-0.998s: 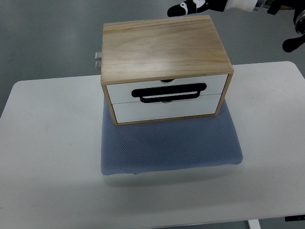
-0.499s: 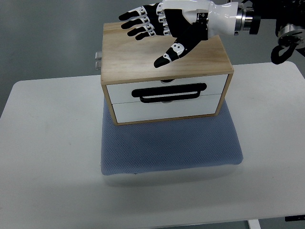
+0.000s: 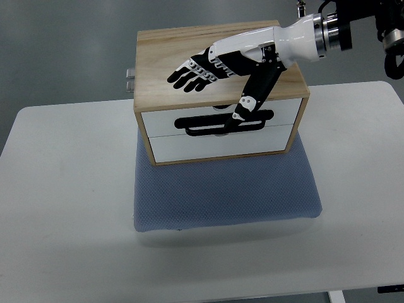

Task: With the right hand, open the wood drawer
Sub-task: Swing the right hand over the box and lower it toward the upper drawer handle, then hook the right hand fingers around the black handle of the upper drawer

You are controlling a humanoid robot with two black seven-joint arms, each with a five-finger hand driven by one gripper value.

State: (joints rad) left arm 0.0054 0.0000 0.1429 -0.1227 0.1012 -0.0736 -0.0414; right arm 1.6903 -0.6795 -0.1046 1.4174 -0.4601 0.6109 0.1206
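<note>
A light wooden drawer box (image 3: 189,50) stands on a blue-grey mat (image 3: 224,192), its two white drawer fronts facing me. Both drawers look closed. A black bar handle (image 3: 202,126) runs along the seam between them. My right hand (image 3: 211,82) comes in from the upper right and hovers over the box's front top edge, fingers (image 3: 189,69) spread flat and pointing left. Its thumb (image 3: 243,107) hangs down in front of the upper drawer, by the right part of the handle. It holds nothing. My left hand is out of view.
The mat lies on a white table (image 3: 63,208) with rounded corners. A small metal fitting (image 3: 130,79) sticks out from the box's left side. Grey floor shows beyond the table's far edge.
The right hand has come in from the top right corner, passed over the box top and dropped toward its front edge. Its thumb now reaches down to the handle. The drawers have not moved.
</note>
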